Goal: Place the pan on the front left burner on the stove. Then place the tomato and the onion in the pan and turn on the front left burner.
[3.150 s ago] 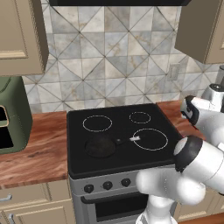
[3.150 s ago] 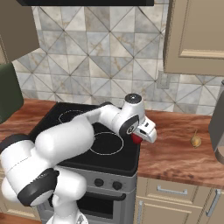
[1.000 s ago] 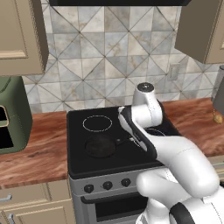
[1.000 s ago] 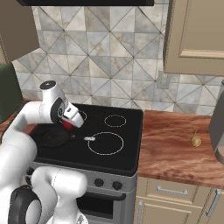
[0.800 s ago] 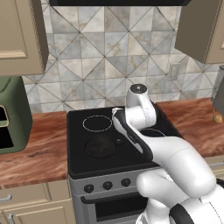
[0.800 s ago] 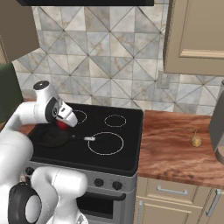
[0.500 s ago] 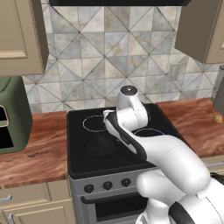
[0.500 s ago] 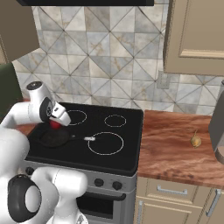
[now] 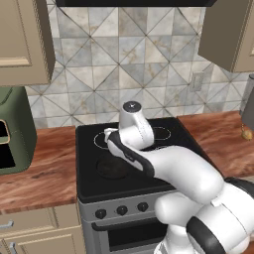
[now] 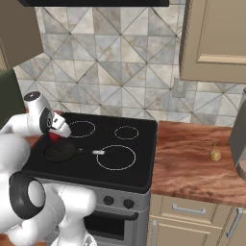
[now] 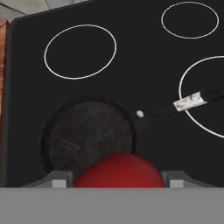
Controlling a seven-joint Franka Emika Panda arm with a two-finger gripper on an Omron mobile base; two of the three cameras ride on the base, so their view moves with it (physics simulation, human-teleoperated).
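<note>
Even, soft light fills the rendered kitchen, with no hard shadows and no single visible source. The stove [image 10: 91, 144] glass stays matte black without glare, its white rings crisp. Both base views are sharp edge to edge; the hand view is coarser, the tomato [image 11: 117, 170] looming slightly soft at its lower edge.

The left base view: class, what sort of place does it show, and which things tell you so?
A home kitchen, rendered. A black glass-top stove with white ring burners sits in a reddish wooden counter, below a grey patterned tile backsplash and beige wall cabinets.
</note>
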